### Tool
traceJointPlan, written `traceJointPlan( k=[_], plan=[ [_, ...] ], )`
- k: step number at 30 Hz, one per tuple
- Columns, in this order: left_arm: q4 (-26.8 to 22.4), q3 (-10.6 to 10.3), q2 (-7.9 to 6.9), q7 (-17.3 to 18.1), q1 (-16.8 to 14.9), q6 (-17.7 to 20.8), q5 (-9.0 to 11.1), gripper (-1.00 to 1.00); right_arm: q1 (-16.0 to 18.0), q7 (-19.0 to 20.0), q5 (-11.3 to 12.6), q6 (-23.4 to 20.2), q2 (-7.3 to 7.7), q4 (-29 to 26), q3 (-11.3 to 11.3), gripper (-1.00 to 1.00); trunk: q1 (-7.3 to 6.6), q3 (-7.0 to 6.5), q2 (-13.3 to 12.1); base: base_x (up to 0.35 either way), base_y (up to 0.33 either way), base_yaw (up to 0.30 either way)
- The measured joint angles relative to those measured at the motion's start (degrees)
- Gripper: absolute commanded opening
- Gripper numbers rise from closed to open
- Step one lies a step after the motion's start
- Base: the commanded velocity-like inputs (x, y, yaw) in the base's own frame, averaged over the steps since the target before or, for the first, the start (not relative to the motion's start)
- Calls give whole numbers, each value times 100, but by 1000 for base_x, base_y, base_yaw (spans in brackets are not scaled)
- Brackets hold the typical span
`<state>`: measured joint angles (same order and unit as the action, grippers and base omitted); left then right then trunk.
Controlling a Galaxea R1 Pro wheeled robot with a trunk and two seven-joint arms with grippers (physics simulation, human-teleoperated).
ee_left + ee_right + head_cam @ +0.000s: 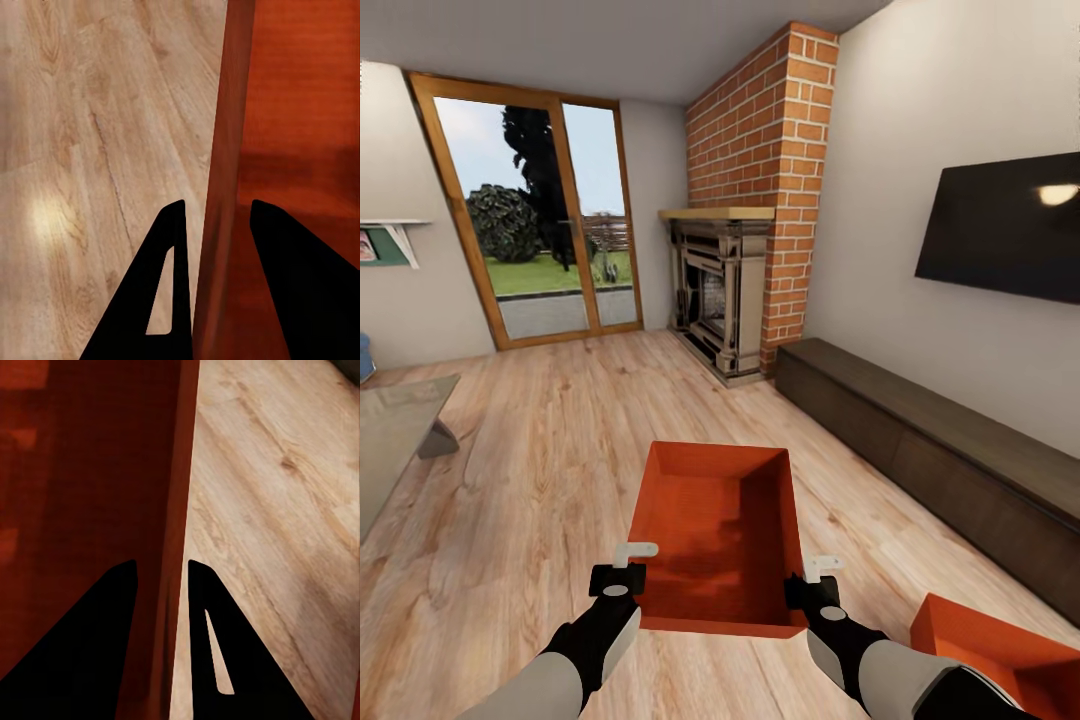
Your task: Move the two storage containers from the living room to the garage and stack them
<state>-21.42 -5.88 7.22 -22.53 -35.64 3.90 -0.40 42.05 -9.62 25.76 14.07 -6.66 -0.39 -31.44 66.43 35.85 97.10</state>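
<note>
Storage container (720, 530), open side up, held low and central over the light wood floor (530, 450) of the living room, apparently lifted clear of the planks, though hard to tell for sure. Left end effector (634, 553) clenched on the left side wall, close to the near corner; right end effector (818, 568) clenched likewise on the right wall. Same story from the wrist views: dark fingers (300, 300) straddling the thin orange wall on one side, fingers (75, 660) doing the same on the other, one inside the bin and one outside. Main risk, as a judgement: both pinches sit at the near end, so the far end likely wants to sag and pivot about the grips, then slide out along the smooth walls. Any uneven motion between the arms probably twists the bin and peels one grip off. Second storage container (1000, 650) lying near right on the floor, just beside the right forearm; easily clipped or shoved when the base turns. Long dark cabinet (940, 450) along the right and a glass table (395, 425) at the left narrow the turning room. Jolts on the way to the garage could loosen a marginal hold.
</note>
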Motion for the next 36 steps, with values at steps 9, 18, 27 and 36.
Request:
traceJointPlan(
  k=[9,18,27,36],
  plan=[
    [0,0,0,0,0,0,-1,-100,0,0,1,0,0,0,-1,-100,0,-84,0,0,0,0],
    [0,0,0,0,0,0,-1,-100,0,0,1,0,0,0,-1,-100,0,-168,0,0,0,0],
    [0,0,0,0,0,0,-1,-100,0,0,1,0,0,0,0,-100,0,-251,0,0,0,0],
    [0,0,0,0,0,0,0,-100,0,0,-7,-1,0,0,6,-100,0,-335,0,0,0,0]
  ],
)
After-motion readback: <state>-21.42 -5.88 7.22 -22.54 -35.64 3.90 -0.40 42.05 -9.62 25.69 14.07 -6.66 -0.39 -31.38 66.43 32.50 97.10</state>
